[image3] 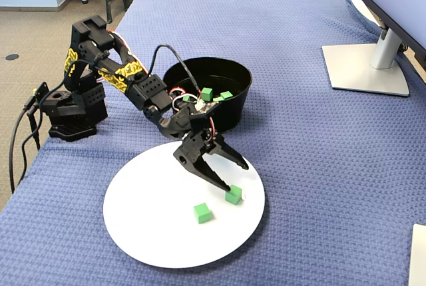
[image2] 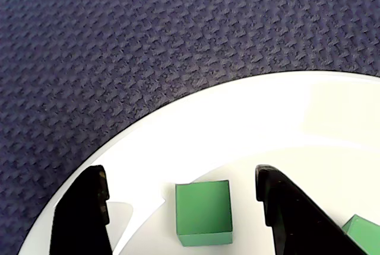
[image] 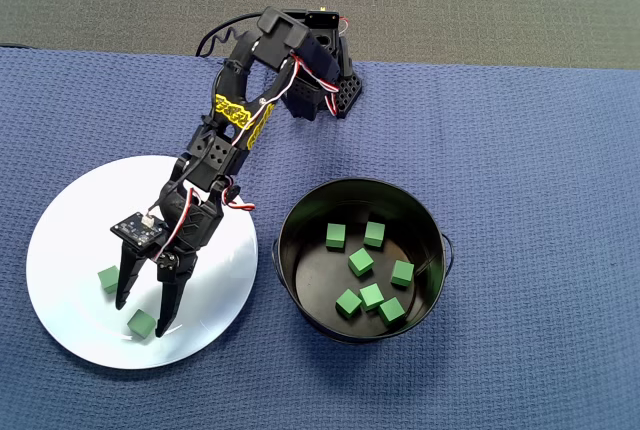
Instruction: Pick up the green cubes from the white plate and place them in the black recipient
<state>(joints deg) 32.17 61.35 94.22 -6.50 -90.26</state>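
Note:
The white plate (image: 70, 240) (image3: 146, 213) lies left of the black recipient (image: 279, 246) (image3: 236, 110) in the overhead view. Two green cubes rest on the plate. My gripper (image: 140, 317) (image2: 181, 175) (image3: 236, 175) is open and hangs low over the plate. One cube (image: 143, 325) (image2: 203, 213) (image3: 233, 196) sits between the spread fingers, touching neither. The other cube (image: 108, 278) (image2: 362, 231) (image3: 203, 213) lies just outside one finger. Several green cubes (image: 361, 262) lie on the recipient's floor.
A blue woven cloth (image: 520, 150) covers the table. The arm's base (image: 320, 80) (image3: 70, 110) stands at the cloth's edge behind the plate and recipient. A monitor foot (image3: 366, 66) stands at the far right of the fixed view.

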